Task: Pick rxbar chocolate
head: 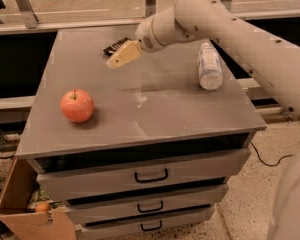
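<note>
Rxbar chocolate [114, 45]: flat black bar, far end of grey tabletop [180, 114] | gripper [121, 57]: tan, just beside it, opening unclear

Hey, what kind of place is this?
Probably a lab or workshop: grey drawer cabinet, speckled hard floor, black cable on it. The tan gripper hovers beside the small black wrapped bar.

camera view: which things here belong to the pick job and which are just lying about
For the job: rxbar chocolate, at the back of the cabinet top; hand, right by it.
Lying about: apple, near the front; plastic bottle, on its side.
</note>
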Robot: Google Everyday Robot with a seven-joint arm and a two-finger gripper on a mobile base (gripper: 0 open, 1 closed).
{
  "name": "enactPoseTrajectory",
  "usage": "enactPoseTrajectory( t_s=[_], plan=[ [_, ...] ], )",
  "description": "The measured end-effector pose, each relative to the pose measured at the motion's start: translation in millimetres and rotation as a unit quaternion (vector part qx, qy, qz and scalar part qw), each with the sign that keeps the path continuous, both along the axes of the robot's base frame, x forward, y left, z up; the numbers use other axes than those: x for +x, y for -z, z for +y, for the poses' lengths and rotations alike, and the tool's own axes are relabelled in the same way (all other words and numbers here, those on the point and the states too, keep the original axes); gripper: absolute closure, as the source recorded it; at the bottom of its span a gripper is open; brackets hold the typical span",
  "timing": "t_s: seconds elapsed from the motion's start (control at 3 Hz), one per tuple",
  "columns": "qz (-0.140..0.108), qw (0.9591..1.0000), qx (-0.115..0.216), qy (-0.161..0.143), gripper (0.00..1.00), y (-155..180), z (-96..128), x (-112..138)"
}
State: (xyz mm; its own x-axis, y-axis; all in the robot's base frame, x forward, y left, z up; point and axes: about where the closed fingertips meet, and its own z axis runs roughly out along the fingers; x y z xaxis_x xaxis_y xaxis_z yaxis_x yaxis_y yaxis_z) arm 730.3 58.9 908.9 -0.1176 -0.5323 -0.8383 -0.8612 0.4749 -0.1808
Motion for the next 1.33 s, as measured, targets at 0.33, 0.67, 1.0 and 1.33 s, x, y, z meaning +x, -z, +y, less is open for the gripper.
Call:
enactPoseTrajectory(
  t_s=[0.33, 0.67, 1.0, 1.33],
  plan=[
    [-0.008, 0.9995, 0.023, 0.020, 0.00, 13, 21, 41],
    [-0.019, 0.9982, 0.037, 0.043, 0.00, 26, 34, 83],
    [-0.018, 0.9970, 0.043, 0.061, 0.00, 40, 38, 112],
    [-0.010, 0.9957, 0.041, 0.083, 0.00, 59, 39, 135]
  ],
)
